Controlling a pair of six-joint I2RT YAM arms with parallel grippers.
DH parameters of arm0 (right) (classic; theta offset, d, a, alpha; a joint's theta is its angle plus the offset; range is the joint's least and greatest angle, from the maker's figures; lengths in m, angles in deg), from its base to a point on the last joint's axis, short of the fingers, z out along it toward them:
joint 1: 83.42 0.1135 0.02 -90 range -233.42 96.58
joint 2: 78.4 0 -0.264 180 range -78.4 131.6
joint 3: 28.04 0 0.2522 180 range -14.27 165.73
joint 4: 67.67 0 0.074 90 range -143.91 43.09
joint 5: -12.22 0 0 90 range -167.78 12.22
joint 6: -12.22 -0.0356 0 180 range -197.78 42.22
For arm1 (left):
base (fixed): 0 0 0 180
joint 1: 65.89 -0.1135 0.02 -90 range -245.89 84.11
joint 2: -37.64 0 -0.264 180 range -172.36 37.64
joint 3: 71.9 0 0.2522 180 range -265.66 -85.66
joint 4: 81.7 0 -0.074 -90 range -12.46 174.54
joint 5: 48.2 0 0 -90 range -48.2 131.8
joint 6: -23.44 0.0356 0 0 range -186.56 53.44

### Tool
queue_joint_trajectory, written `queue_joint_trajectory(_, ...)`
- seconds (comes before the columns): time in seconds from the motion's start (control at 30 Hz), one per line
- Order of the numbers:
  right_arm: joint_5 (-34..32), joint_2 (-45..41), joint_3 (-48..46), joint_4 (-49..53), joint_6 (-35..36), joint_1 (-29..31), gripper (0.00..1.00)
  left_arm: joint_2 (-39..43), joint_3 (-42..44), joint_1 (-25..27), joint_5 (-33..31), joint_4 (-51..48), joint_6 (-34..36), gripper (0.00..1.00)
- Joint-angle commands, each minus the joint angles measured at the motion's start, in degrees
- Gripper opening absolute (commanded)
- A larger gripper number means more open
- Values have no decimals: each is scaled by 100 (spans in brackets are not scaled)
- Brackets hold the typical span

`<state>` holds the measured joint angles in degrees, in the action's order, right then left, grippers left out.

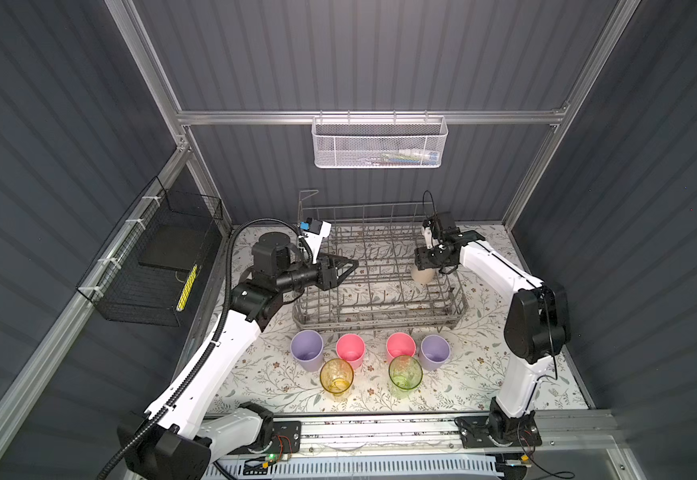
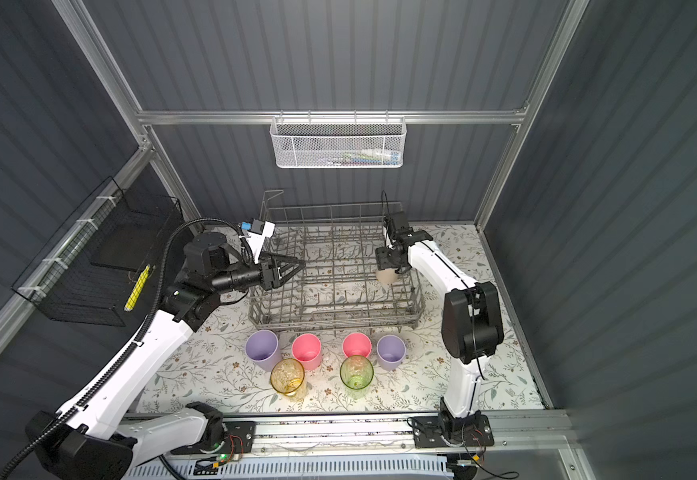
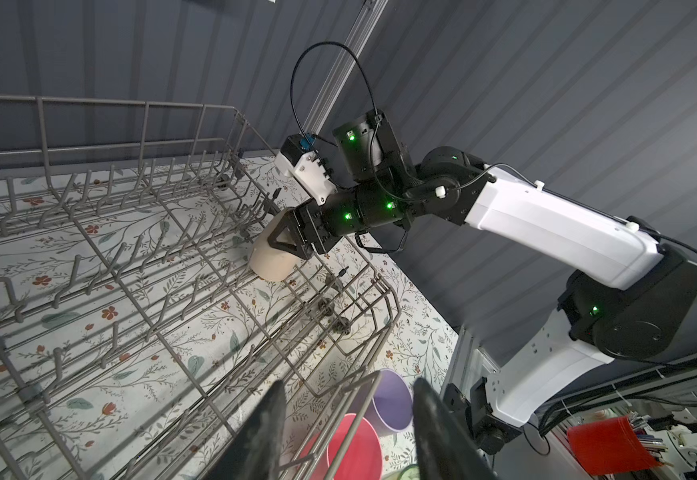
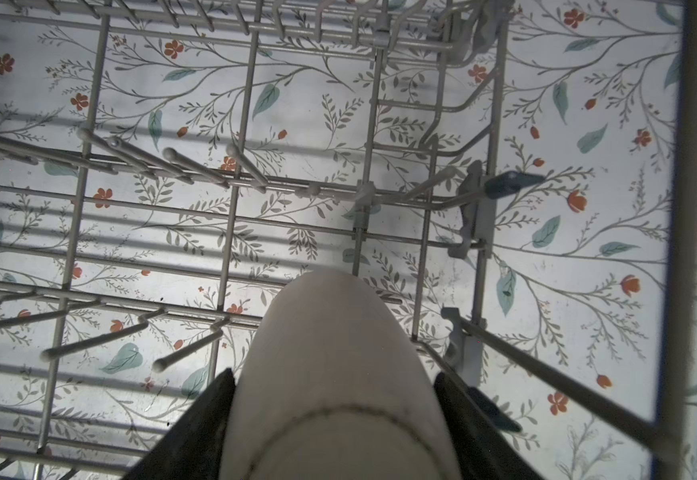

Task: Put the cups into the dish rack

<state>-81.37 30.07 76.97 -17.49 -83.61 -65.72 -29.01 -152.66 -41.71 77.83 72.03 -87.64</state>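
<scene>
— Across a top view: gripping the beige cup [image 1: 423, 276] with the right gripper [image 1: 426, 269] inside the rack [image 1: 380, 321]; leaving six cups [image 1: 350, 351] outside.
— Left wrist view: holding nothing in the half-parted left gripper [image 3: 349, 382]. Right wrist view: not released.

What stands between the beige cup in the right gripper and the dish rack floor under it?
Nothing foreign is visible. The right gripper holds the beige cup upside down inside the dish rack. Below it are only the rack's own tines and its bare floor.
</scene>
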Motion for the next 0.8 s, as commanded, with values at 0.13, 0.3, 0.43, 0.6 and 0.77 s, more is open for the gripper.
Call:
queue_joint_trajectory(0.13, -115, 50, -101, -87, -86, 43, 66, 8, 65, -45, 102, -32, 136, 50)
queue_joint_trajectory(0.3, -139, 0, -118, -122, -120, 46, 80, 5, 56, -54, 96, -83, 155, 50)
queue_joint_trajectory(0.43, -163, -63, -119, -187, -115, 40, 90, 13, 47, -54, 80, -124, 166, 50)
queue_joint_trajectory(0.6, -299, -305, -154, -311, -145, 41, 93, 47, 16, -63, 45, -203, 191, 50)
queue_joint_trajectory(0.77, -544, -936, -365, -564, -110, 41, 94, 149, -56, -59, -92, -464, 291, 50)
